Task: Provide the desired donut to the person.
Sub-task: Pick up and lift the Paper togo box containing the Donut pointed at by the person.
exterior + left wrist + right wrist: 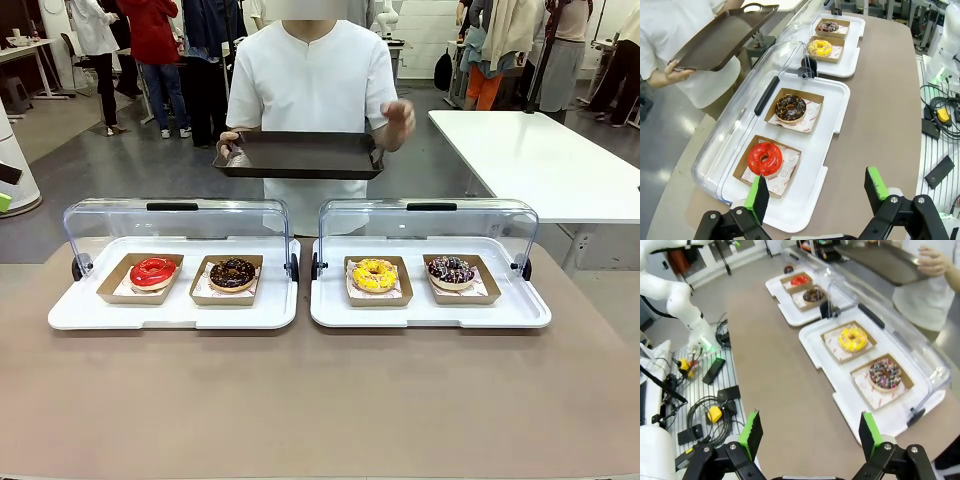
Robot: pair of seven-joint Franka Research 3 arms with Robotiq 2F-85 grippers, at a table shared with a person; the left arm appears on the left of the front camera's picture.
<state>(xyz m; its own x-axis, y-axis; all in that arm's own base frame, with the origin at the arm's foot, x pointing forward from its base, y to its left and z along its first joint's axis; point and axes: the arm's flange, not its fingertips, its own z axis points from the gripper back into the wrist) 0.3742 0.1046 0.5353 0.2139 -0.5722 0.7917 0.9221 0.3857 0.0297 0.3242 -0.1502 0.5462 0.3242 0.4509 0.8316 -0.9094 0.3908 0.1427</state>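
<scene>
Donuts (375, 273) in white trays (180, 318) along table's (320, 400) far edge; left claw (817, 187), right claw (810, 429) both released.

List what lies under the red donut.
The red donut sits on printed paper in a brown cardboard box, on a white tray. The paper directly beneath it is hidden.

A red donut (153, 271), a chocolate donut (233, 272) with pale crumbs, a yellow donut (375, 274) and a dark sprinkled donut (451, 270) lie flat in a row across the desk (320, 400), in that order from 9 o'clock to 3 o'clock. The person (312, 80), in a white shirt, stands beyond them at 12 o'clock, holding a dark tray (300, 155) level at the waist.
</scene>
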